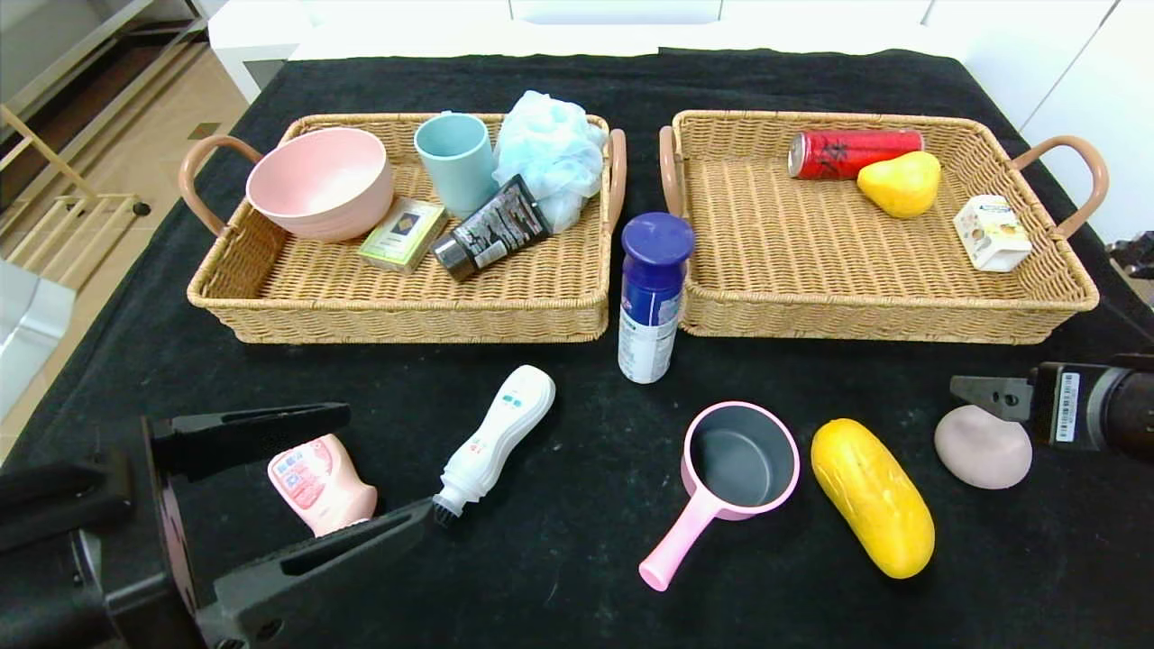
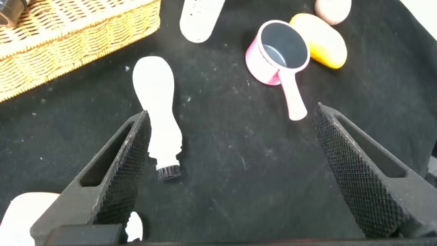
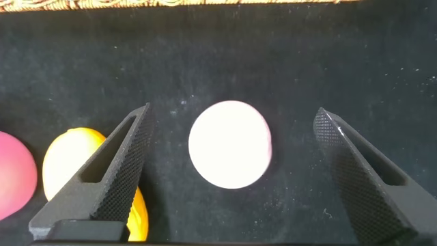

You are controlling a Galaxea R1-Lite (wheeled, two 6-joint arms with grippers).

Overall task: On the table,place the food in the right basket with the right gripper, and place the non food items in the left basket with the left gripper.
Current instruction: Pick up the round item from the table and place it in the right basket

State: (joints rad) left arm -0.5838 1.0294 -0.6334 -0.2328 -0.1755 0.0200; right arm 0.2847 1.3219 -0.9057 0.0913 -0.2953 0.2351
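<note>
Two claws work low over the table (image 1: 577,541), both partly cut off at the frame edges. The left gripper (image 1: 379,469) reaches in level, fingers spread wide; the pink bottle (image 1: 320,484) lies below them, its cap hidden, the brush bottle (image 1: 496,442) just past its tip. The right gripper (image 3: 232,171) hangs spread over the grey-pink egg (image 3: 230,144), the yellow fruit (image 3: 89,171) beside one finger.
</note>
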